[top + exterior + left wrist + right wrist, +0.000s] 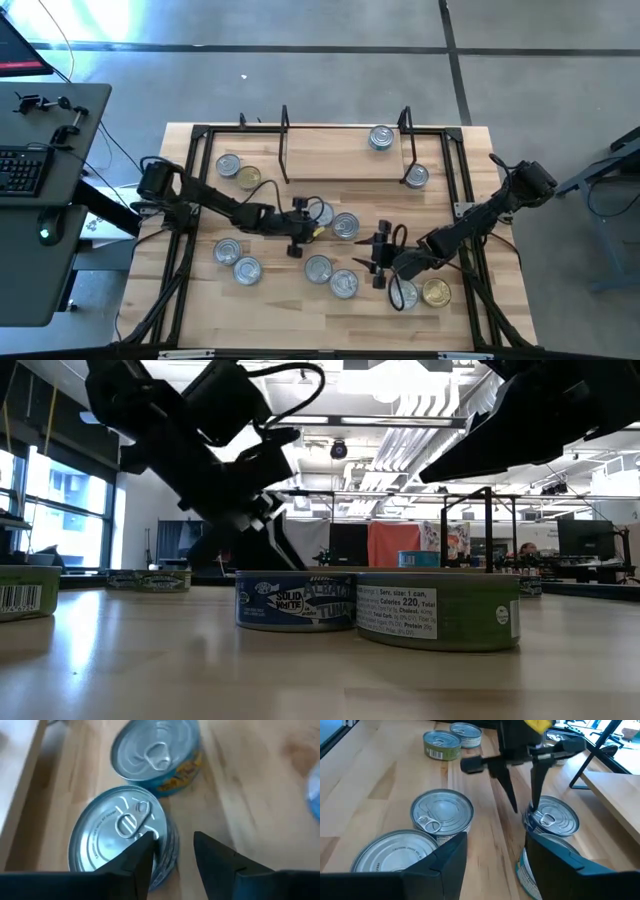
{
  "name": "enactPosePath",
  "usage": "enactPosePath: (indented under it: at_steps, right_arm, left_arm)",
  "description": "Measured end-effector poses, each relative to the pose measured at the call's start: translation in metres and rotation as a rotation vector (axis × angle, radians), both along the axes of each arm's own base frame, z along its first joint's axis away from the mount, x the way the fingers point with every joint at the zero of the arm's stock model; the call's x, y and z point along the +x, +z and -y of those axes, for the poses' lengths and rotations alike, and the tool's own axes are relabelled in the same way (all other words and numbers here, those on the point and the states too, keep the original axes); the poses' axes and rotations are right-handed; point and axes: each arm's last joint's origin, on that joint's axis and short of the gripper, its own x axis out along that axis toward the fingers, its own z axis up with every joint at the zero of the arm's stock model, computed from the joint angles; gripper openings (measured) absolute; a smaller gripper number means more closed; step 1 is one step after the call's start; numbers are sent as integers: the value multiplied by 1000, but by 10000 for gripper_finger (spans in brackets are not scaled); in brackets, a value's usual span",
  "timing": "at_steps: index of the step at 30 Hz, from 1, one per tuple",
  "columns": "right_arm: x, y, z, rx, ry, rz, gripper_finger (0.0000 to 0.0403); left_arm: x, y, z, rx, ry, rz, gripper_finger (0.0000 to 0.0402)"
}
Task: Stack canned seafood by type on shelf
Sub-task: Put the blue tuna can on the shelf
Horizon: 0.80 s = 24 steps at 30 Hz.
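Mid-frame, the left gripper has its fingers apart beside a silver tin. The right gripper, fingers apart, hovers among tins near the counter's lower edge.

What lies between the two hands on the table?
In the high view, one silver-lidded tin lies between the left hand and the right hand.
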Motion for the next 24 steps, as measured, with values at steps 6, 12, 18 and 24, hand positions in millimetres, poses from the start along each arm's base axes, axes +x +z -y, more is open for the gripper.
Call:
enactPosePath:
  at_steps: [6,12,18,24]
  right_arm:
    - [3,0,5,2,-18,5,193]
    - [5,0,8,8,-18,2,193]
    - [5,2,7,1,-6,12,193]
    - [6,3,7,4,-4,21,193]
  left_arm:
    - [0,-1,-1,21,18,-1,117]
    - [-1,-2,-10,35,48,-23,101]
    - [-1,-3,-16,20,48,-47,41]
    - [-1,-3,-20,-7,36,-59,5]
